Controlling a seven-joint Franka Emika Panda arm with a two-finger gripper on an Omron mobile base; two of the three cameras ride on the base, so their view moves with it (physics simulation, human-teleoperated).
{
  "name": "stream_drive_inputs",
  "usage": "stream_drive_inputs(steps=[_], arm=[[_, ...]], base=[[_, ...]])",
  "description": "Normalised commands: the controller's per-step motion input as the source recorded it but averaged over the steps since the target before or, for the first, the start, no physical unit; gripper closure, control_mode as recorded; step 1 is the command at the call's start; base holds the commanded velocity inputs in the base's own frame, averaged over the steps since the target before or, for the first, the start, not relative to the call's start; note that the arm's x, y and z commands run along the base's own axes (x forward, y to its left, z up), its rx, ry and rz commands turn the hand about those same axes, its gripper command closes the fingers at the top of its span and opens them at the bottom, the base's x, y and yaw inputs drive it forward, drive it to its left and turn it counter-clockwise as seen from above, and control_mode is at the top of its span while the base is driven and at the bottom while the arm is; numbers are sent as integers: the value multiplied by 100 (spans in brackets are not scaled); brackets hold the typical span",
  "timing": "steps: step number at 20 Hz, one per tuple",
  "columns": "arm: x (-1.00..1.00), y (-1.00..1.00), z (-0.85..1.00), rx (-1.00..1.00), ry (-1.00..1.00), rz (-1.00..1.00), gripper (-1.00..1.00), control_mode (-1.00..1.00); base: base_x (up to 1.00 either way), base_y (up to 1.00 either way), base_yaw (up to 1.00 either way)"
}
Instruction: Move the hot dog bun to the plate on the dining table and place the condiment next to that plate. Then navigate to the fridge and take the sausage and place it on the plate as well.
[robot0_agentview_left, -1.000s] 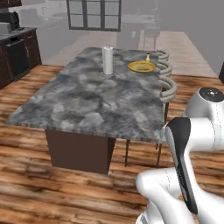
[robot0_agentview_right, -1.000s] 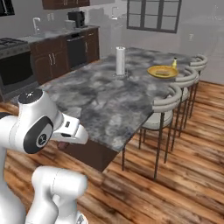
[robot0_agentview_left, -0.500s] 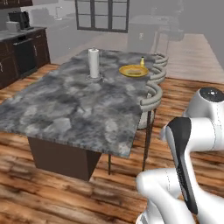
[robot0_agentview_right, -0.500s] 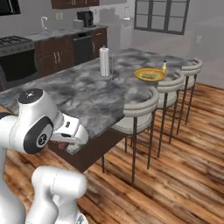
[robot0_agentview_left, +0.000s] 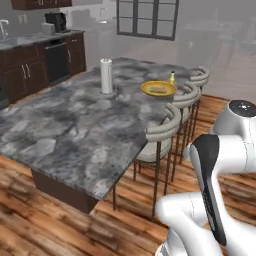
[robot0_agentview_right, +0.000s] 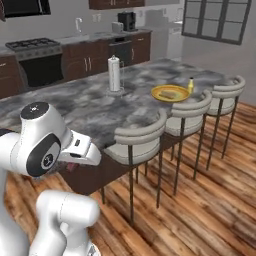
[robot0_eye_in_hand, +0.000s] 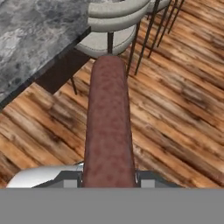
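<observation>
A long reddish-brown sausage (robot0_eye_in_hand: 108, 127) runs up the middle of the hand view, and my gripper (robot0_eye_in_hand: 108, 178) is shut on its near end, over wooden floor beside the table. On the far part of the grey marble dining table (robot0_agentview_left: 60, 135) lies a yellow plate (robot0_agentview_left: 148, 90) (robot0_agentview_right: 159, 92) with the pale hot dog bun (robot0_agentview_left: 160, 88) (robot0_agentview_right: 173, 93) on it. The small yellow condiment bottle (robot0_agentview_left: 172, 77) (robot0_agentview_right: 190, 84) stands upright just beyond the plate.
A paper towel roll (robot0_agentview_left: 106, 76) (robot0_agentview_right: 114, 74) stands mid-table. Three curved-back stools (robot0_agentview_left: 162, 132) (robot0_agentview_right: 140, 140) line the table's near side, between me and the plate. Dark cabinets and a stove (robot0_agentview_right: 30, 46) run along the back wall. Wooden floor (robot0_agentview_right: 200, 200) lies open to the right.
The whole picture has shifted as the base drives: the table, stools and plate now sit nearer and larger. My gripper stays shut on the sausage.
</observation>
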Motion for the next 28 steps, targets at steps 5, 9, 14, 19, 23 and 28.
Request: stream_drive_inputs(steps=[5,9,14,19,23,28], arm=[[0,0,0,0,0,0,100,100],[0,0,0,0,0,0,100,100],[0,0,0,0,0,0,100,100],[0,0,0,0,0,0,100,100],[0,0,0,0,0,0,100,100],[0,0,0,0,0,0,100,100]], base=[[40,-100,39],[41,-100,39],[41,-100,39],[42,-100,39],[40,-100,39],[37,-100,40]])
